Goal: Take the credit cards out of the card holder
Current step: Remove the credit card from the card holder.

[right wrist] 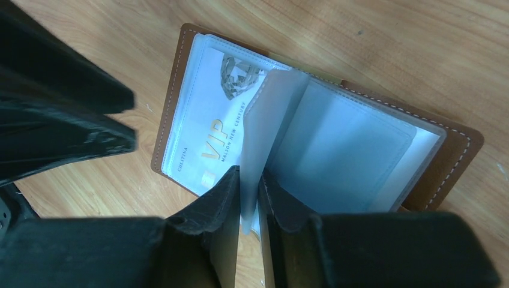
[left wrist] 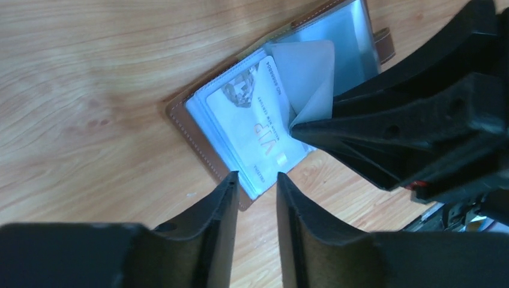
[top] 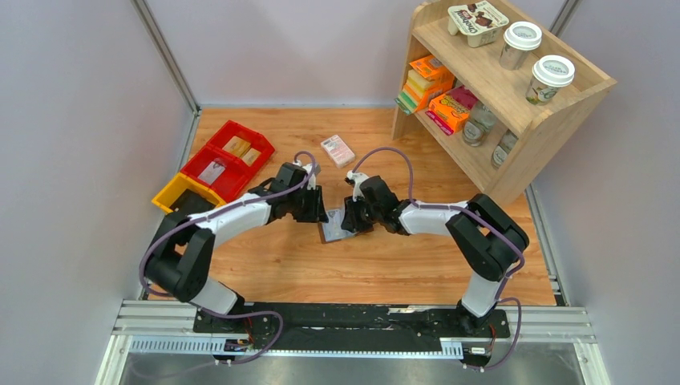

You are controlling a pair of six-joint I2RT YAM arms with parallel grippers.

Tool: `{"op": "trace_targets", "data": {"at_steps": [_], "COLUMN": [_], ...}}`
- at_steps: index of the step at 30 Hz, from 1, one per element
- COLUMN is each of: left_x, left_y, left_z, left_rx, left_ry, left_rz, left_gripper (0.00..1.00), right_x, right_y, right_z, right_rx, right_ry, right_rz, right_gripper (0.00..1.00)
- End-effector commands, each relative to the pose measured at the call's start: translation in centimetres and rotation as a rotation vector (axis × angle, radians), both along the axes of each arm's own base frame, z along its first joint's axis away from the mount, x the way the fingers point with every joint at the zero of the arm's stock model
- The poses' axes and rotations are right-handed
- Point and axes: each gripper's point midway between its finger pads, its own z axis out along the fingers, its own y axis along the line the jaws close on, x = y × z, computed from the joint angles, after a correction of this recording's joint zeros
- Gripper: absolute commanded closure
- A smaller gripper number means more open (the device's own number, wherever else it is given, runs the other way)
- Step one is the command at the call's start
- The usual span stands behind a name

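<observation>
Card holder (right wrist: pixel 170 108), one, lies open on table (right wrist: pixel 390 48); one credit card (right wrist: pixel 207 129) shows inside; right gripper (right wrist: pixel 249 192) pinches one clear sleeve (right wrist: pixel 267 120); left gripper (left wrist: pixel 257 183) gapes, holding nothing.

My right gripper (right wrist: pixel 250 180) pinching a clear sleeve (right wrist: pixel 273 114) upright, card holder (right wrist: pixel 465 150) open on the wooden table (right wrist: pixel 420 36), VIP credit card (right wrist: pixel 207 129) pocketed left

Brown card holder (right wrist: pixel 354 144) open, white credit card (right wrist: pixel 204 120) inside
</observation>
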Motion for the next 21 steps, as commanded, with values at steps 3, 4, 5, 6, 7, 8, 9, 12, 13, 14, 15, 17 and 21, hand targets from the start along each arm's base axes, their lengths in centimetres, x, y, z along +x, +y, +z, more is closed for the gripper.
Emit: {"op": "trace_targets", "data": {"at_steps": [3,4,5,6,7,8,9,12,13,14,15,17,21], "left_x": [1.9,1.7,1.7,1.4,1.2,0.9,0.3,-0.6,-1.0,-1.4,-1.5,-1.9,-2.3], "left_y": [-2.5,-2.4,-2.1,-1.9,-1.4,-1.1,-0.2,1.0,1.3,1.6,1.8,2.4,3.3], "left_z": [-0.9,-1.6,-2.1,-2.8,-3.4,-4.1,-5.4,-6.8,-7.3,-7.7,-7.9,-8.4,-9.0], "left_rx": [-0.016,0.000,0.020,0.035,0.064,0.092,0.151,0.226,0.250,0.264,0.286,0.333,0.398], "left_ry": [-0.003,0.006,0.012,0.027,0.041,0.064,0.102,0.141,0.149,0.161,0.161,0.169,0.176], "left_rz": [-0.033,-0.032,-0.026,-0.025,-0.014,-0.009,0.005,0.012,0.014,0.015,0.018,0.020,0.019], "left_gripper": [0.67,0.67,0.67,0.68,0.68,0.68,0.68,0.70,0.70,0.70,0.70,0.71,0.71], "right_x": [-1.0,-1.0,-0.9,-0.8,-0.8,-0.5,-0.3,0.3,0.0,0.0,0.2,0.7,1.8], "right_y": [-0.9,-1.1,-1.1,-1.2,-1.3,-1.4,-1.6,-1.9,-2.4,-2.6,-2.9,-3.7,-5.6], "right_z": [-1.7,-1.8,-1.8,-1.8,-1.9,-1.8,-1.8,-1.5,-1.7,-1.7,-1.6,-1.3,0.0], "right_rx": [-0.037,-0.045,-0.048,-0.051,-0.058,-0.064,-0.079,-0.102,-0.122,-0.130,-0.143,-0.179,-0.271], "right_ry": [0.048,0.047,0.046,0.049,0.053,0.053,0.051,0.043,0.061,0.064,0.062,0.055,0.007], "right_rz": [0.001,-0.006,-0.014,-0.023,-0.033,-0.048,-0.067,-0.104,-0.113,-0.125,-0.147,-0.197,-0.291], "right_gripper": [0.78,0.78,0.78,0.78,0.78,0.78,0.78,0.78,0.78,0.78,0.77,0.74,0.68]}}
